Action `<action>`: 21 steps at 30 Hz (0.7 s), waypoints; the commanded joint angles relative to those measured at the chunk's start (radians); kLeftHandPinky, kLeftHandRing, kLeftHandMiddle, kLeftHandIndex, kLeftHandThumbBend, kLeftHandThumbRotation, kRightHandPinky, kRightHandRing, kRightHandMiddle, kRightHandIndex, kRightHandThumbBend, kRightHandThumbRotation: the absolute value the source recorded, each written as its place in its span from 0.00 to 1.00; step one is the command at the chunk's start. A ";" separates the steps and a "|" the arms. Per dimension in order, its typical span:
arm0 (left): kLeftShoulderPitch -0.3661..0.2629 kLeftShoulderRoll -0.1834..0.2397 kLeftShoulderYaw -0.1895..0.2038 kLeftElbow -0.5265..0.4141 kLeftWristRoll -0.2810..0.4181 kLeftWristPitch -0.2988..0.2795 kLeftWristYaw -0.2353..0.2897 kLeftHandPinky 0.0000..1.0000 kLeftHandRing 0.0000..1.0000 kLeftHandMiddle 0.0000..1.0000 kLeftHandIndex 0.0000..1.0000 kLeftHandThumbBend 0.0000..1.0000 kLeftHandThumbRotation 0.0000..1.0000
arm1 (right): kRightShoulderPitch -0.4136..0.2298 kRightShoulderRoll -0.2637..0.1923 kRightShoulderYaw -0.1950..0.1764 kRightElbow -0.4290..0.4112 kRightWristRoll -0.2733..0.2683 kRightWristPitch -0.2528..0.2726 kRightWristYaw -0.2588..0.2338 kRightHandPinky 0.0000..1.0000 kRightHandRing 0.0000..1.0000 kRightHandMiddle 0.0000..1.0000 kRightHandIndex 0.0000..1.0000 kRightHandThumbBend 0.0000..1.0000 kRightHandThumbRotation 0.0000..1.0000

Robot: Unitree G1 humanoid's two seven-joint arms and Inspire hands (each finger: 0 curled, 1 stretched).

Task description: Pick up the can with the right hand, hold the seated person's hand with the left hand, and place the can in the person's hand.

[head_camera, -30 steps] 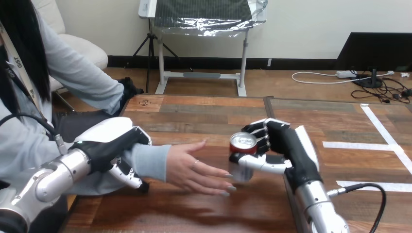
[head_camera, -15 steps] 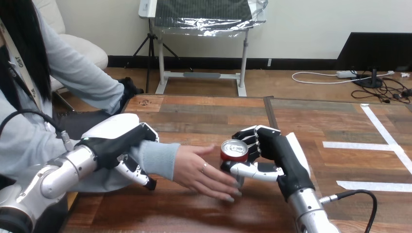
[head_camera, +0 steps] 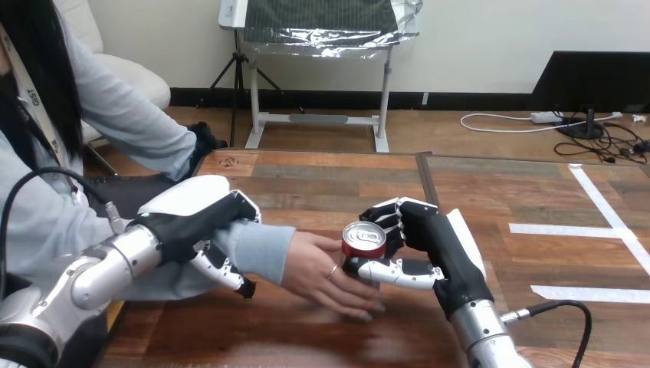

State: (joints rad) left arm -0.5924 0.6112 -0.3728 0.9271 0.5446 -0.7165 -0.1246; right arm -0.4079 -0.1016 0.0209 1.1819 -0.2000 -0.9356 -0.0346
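A red and silver can (head_camera: 364,240) stands upright over the table, my right hand (head_camera: 429,245) shut on it, fingers round its far side and thumb across its front. The person's hand (head_camera: 326,272) reaches in from the left with its fingers under and around the can's base, touching it. My left hand (head_camera: 192,222) lies over the person's forearm in the grey sleeve (head_camera: 257,249), its fingers curled round that forearm just behind the wrist.
The wooden table (head_camera: 322,184) stretches back and to the right, with white tape strips (head_camera: 605,222) on its right part. A black cable (head_camera: 571,310) runs from my right forearm near the front right.
My right hand has carried the can leftward to the person's hand, which has slid right and now touches its base. My left hand moved right along with the person's forearm.
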 commanded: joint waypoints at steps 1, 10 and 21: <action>-0.070 -0.036 0.043 -0.082 -0.047 -0.015 0.012 0.24 0.29 0.37 0.39 0.86 0.00 | -0.033 0.024 0.010 -0.087 0.011 -0.042 0.002 0.36 0.41 0.49 0.52 0.76 0.00; -0.076 -0.046 0.040 -0.077 -0.045 -0.018 0.019 0.23 0.28 0.36 0.39 0.86 0.00 | -0.017 0.034 0.020 -0.128 0.010 -0.039 0.006 0.36 0.41 0.49 0.53 0.77 0.00; -0.081 -0.062 0.035 -0.070 -0.042 -0.003 0.014 0.23 0.29 0.36 0.39 0.86 0.00 | -0.011 0.047 0.023 -0.179 0.020 -0.033 0.015 0.35 0.41 0.50 0.53 0.75 0.00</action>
State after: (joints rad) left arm -0.5924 0.5891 -0.3715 0.9103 0.5384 -0.7082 -0.1248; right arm -0.3680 -0.0779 0.0350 1.0929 -0.1955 -0.9375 -0.0221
